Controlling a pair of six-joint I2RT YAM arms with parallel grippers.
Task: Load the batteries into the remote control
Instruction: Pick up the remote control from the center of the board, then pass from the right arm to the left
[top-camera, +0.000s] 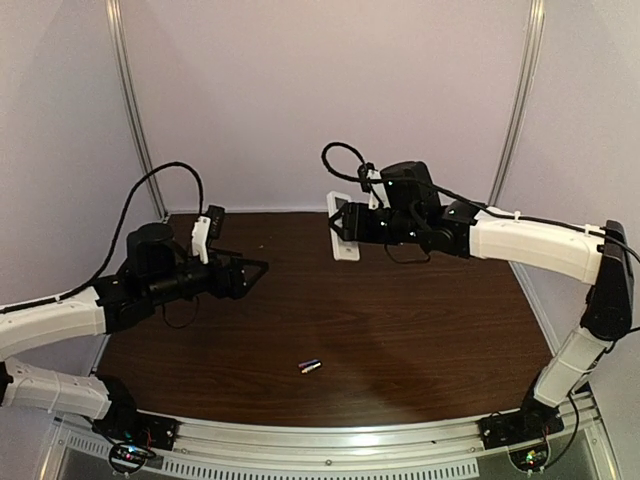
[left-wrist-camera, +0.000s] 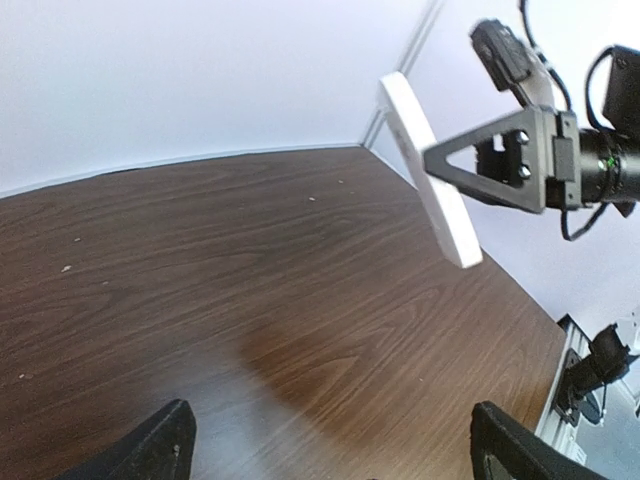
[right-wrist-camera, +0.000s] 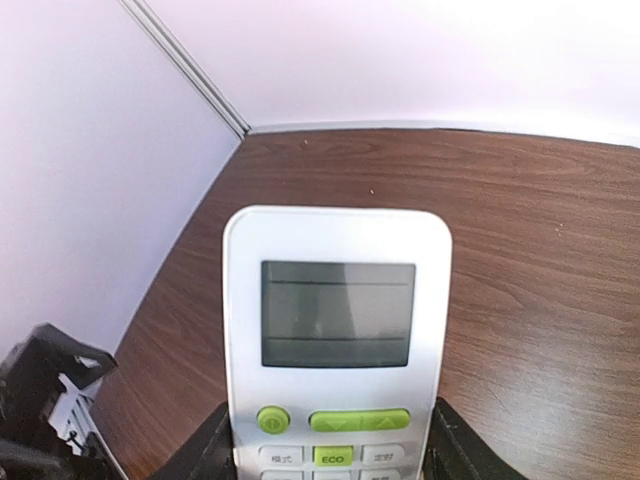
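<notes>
— Remote control (right-wrist-camera: 335, 320) first: where is it?
— Gripped in the right hand (top-camera: 342, 222), over the far side of the tabletop (top-camera: 420, 330). Both fingers (right-wrist-camera: 215, 450) press its long edges near the button end. It stands on end and looks tilted from the left wrist camera.
— Which way does it face?
— Its greenish-grey display (right-wrist-camera: 338, 313) and green buttons (right-wrist-camera: 358, 420) face the right wrist camera, and its plain back is turned toward the left arm. Its lower end hangs clear of the wood.
— And the left hand (top-camera: 258, 270)?
— Spread wide with nothing between its fingers. It hangs above the left side of the tabletop and points at the remote control, well apart from it.
— Where are the batteries (top-camera: 310, 366)?
— Lying flat on the tabletop near the front edge, roughly midway between the two arms and well away from both hands. They show as a small dark sliver with a pale end, too small to count.
</notes>
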